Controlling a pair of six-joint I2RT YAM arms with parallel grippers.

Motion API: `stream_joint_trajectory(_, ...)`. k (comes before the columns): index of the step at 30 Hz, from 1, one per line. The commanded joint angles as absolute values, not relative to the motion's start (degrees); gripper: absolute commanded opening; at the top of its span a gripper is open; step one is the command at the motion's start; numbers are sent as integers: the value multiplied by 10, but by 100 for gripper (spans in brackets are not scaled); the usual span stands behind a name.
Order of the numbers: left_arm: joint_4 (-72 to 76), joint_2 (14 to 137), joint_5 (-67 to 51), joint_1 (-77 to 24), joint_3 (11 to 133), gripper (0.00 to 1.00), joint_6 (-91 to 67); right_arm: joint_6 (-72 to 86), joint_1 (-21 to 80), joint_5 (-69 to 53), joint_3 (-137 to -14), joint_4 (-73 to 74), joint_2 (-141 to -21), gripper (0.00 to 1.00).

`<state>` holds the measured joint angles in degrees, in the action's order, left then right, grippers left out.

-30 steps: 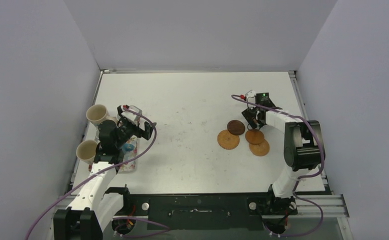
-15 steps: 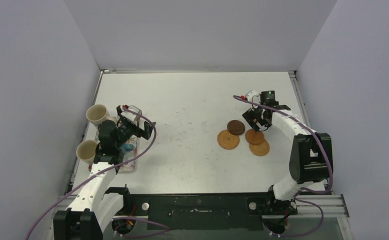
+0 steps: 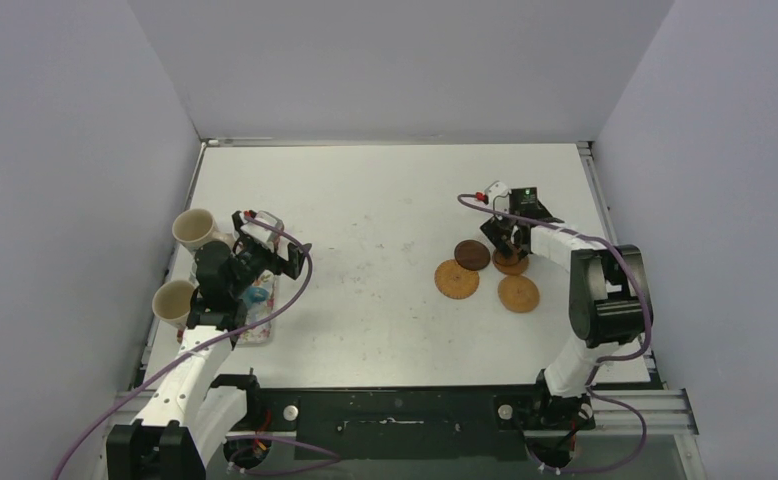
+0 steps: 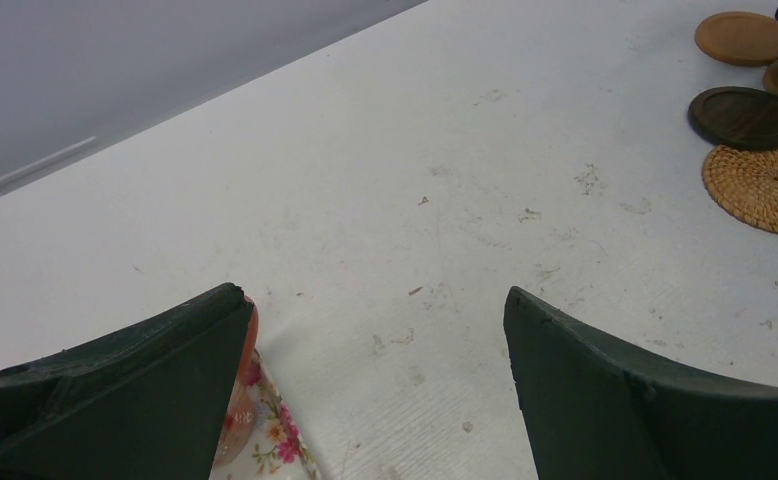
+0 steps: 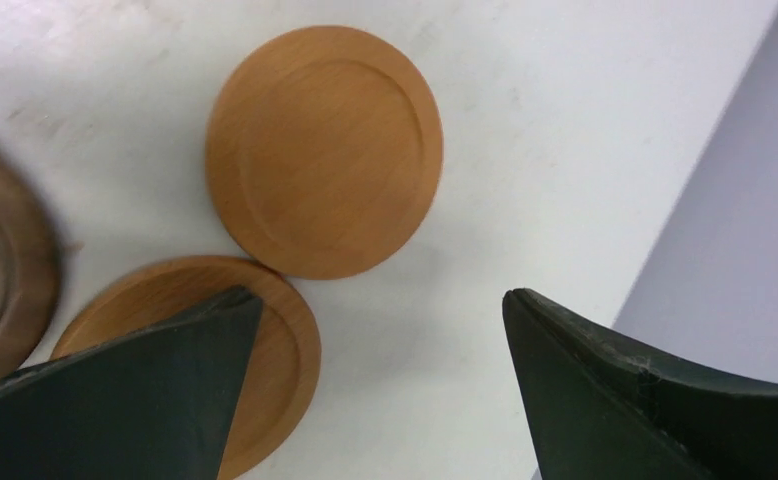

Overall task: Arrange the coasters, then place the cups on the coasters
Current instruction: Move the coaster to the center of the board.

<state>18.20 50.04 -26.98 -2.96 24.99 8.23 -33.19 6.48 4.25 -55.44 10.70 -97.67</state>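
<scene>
Four coasters lie at centre right: a woven one [image 3: 457, 279], a dark brown one [image 3: 471, 255], and two smooth orange-tan ones [image 3: 518, 293] [image 3: 512, 264]. My right gripper [image 3: 503, 243] [image 5: 382, 295] is open, low over the farther smooth coaster [image 5: 280, 345], with its left finger over that disc. The other smooth coaster [image 5: 325, 150] lies just in front of it. Two cream cups [image 3: 194, 229] [image 3: 174, 302] stand at the left edge. Above the floral tray [image 3: 262, 322], my left gripper [image 3: 287, 260] [image 4: 373, 295] is open and holds nothing. A salmon-pink cup rim [image 4: 248, 345] shows beside its left finger.
The left arm covers most of the tray [image 4: 280, 445], where a bit of light blue [image 3: 258, 294] shows. The table's right edge [image 5: 705, 170] runs close to the right gripper. Walls enclose the table on three sides.
The right gripper is about where it was, and the smooth coaster under it slid away from the other one. They overlapped before and now just touch. The left arm stayed put.
</scene>
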Motion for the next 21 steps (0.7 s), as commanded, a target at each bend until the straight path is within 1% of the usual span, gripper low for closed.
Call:
stream_joint_trajectory(1,203,493,-267,-32,251,97,89,-324,64,130,-539,58,-1059,100)
stream_joint_trajectory(4,202,492,-266,-32,251,97,89,-312,65,136,-553,52,-1054,100)
stream_joint_trajectory(7,203,490,-265,-32,251,97,89,-303,67,101,-570,75,-1014,100)
stream_joint_trajectory(10,202,490,-265,-32,251,97,89,-303,69,14,-584,122,-956,100)
stream_joint_trajectory(13,205,492,-264,-33,251,97,91,-307,72,-98,-575,149,-899,100)
stream_joint_trajectory(16,208,500,-261,-33,251,97,93,-310,87,-162,-557,149,-870,100)
stream_joint_trajectory(21,203,507,-258,-33,254,97,97,-312,129,-144,-552,143,-898,100)
